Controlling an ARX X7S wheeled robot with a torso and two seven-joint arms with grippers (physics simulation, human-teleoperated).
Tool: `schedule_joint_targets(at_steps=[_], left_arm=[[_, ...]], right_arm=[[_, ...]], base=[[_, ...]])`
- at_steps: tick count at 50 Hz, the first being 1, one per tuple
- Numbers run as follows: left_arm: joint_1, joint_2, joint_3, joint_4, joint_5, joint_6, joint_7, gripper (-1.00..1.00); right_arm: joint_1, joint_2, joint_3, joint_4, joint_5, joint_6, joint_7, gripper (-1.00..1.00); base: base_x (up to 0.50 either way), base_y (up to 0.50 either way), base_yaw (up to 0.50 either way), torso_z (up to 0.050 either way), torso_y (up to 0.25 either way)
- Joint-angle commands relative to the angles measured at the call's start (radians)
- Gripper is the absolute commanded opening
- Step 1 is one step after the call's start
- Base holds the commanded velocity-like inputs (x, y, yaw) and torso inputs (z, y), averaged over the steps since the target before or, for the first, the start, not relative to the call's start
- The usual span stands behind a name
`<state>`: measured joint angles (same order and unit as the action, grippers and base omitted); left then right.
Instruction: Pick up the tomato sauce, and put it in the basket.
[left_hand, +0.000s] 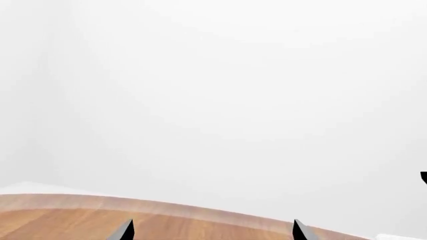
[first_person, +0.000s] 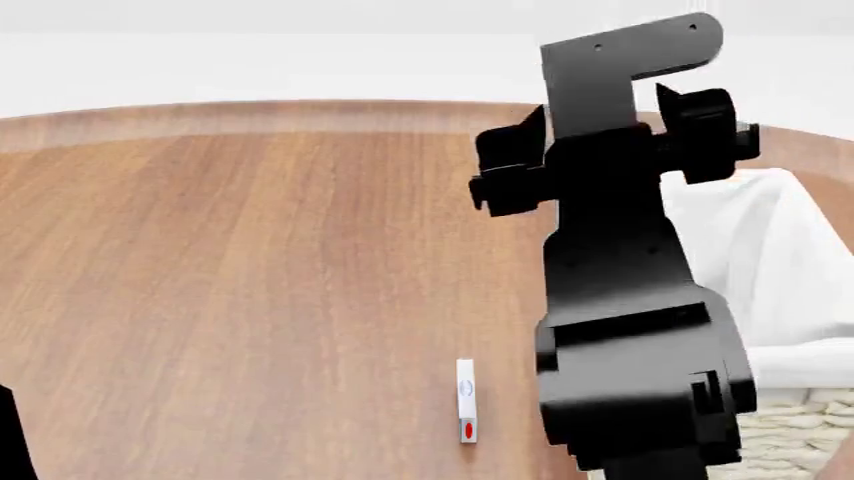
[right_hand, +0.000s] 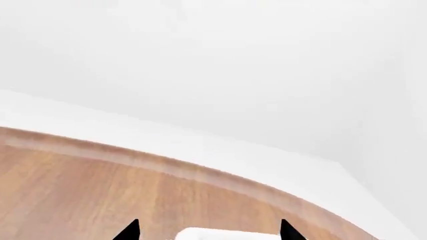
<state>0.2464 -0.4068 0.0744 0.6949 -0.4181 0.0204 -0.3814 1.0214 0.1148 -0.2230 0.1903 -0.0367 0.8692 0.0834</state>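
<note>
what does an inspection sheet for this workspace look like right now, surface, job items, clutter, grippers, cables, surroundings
surface: round brown wooden table with a pale edge band, mostly bare.
job's things: cream woven wicker basket with white cloth liner at the table's right side, partly hidden by the black right arm; tomato sauce, a small flat white packet with a red mark, lying on the table near the front.
clutter: nothing seen.
grippers: left gripper and right gripper both show tips spread apart, nothing between them; the right one sits above the basket's liner.
cables: nothing seen.
surroundings: plain white background.
</note>
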Motion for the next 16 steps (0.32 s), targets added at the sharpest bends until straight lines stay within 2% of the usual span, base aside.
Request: schedule_joint_targets(at_steps=[1,7,11,16], left_arm=[[-0.001,-0.001,0.003,-0.003,0.001,0.004,-0.003,1.00],[0.005,-0.002,0.006,0.000,0.003,0.008,-0.003,1.00],[0.006,0.003,0.013,-0.010,0.006,0.017,0.001,1.00],[0.011,0.002,0.014,-0.012,0.005,0.022,0.003,1.00]], right_arm=[[-0.379,0.011,-0.126,-0.630,-0.036,0.099,0.055,1.00],[-0.527,-0.024,-0.126,-0.676,-0.031,0.024,0.121,1.00],[-0.653,-0.040,-0.181,-0.622,-0.035,-0.149,0.178,1.00],[-0.736,-0.046,-0.248,-0.588,-0.060,-0.251,0.229,1.00]], base=[[0.00,0.00,0.00,0.000,0.000],[0.00,0.00,0.00,0.000,0.000],[0.00,0.00,0.00,0.000,0.000],[0.00,0.00,0.00,0.000,0.000]])
